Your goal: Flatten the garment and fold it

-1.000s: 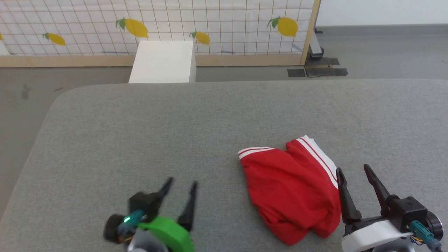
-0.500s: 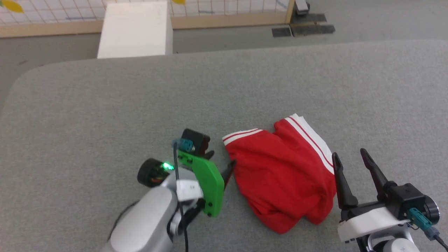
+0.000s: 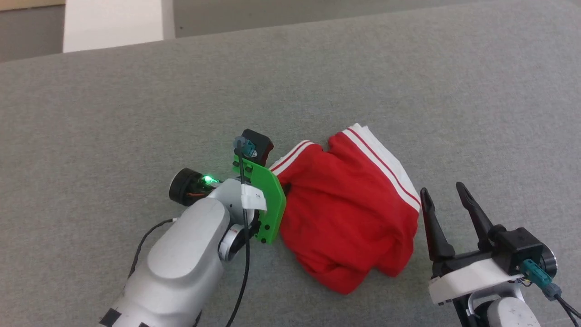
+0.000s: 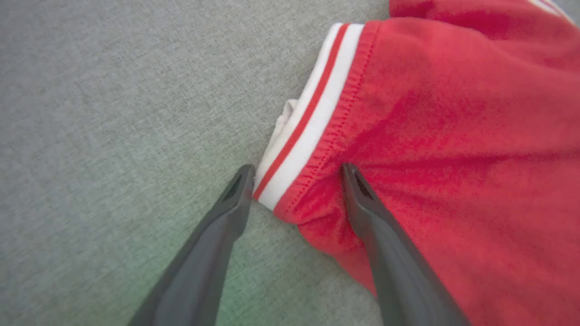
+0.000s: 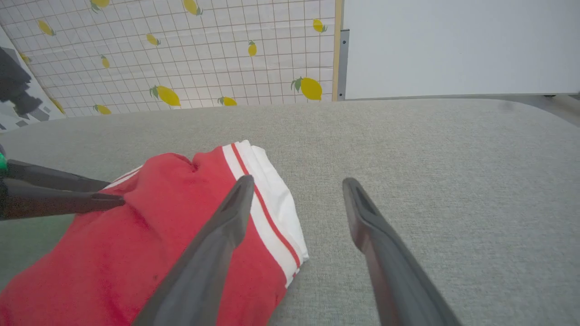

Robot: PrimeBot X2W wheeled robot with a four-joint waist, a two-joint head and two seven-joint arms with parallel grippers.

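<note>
The garment (image 3: 345, 213) is red with white striped trim, lying crumpled right of centre on the grey table (image 3: 136, 113). My left gripper (image 4: 297, 168) is open and low over the garment's (image 4: 453, 136) left edge, straddling a red-and-white striped cuff (image 4: 312, 113). One finger is over the table and the other rests on red fabric. In the head view its green mount (image 3: 268, 204) hides the fingertips. My right gripper (image 3: 441, 188) stands open just right of the garment with nothing between its fingers. In its own view the right gripper (image 5: 297, 180) points past the white striped trim (image 5: 276, 199).
A white box (image 3: 113, 25) stands on the floor beyond the table's far edge. A lemon-patterned screen (image 5: 181, 54) and a white wall (image 5: 453, 45) stand behind. The left arm's fingers (image 5: 68, 194) reach in from the left in the right wrist view.
The head camera has tilted down. My left arm has swung from the lower left across to the garment's left edge. The right gripper has come down a little, still open.
</note>
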